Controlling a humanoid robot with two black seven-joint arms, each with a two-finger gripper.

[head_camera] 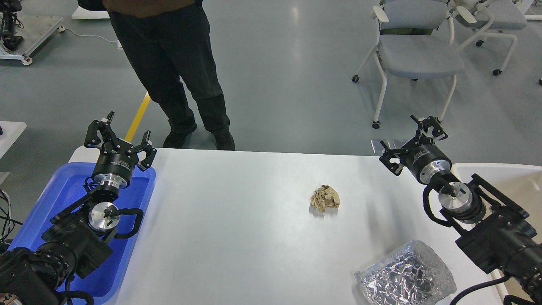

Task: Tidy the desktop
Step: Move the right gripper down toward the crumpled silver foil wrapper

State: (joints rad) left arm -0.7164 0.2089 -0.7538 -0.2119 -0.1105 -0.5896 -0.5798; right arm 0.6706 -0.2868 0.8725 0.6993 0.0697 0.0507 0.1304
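The desktop [237, 237] is a wide white tabletop. A crumpled ball of brown paper [325, 198] lies on it right of the middle. A crinkled silver foil bag [405, 279] lies near the front right edge. My left gripper [120, 136] hangs open above the far end of a blue tray [38, 212] at the desktop's left side, holding nothing. My right gripper [410, 141] is open over the far right corner of the desktop, also holding nothing. It is well to the right of the paper ball.
A cream bin [508, 178] sits at the right edge, partly behind my right arm. A person in dark trousers [182, 72] stands just beyond the far edge. Grey wheeled chairs [417, 55] stand on the floor at the back right.
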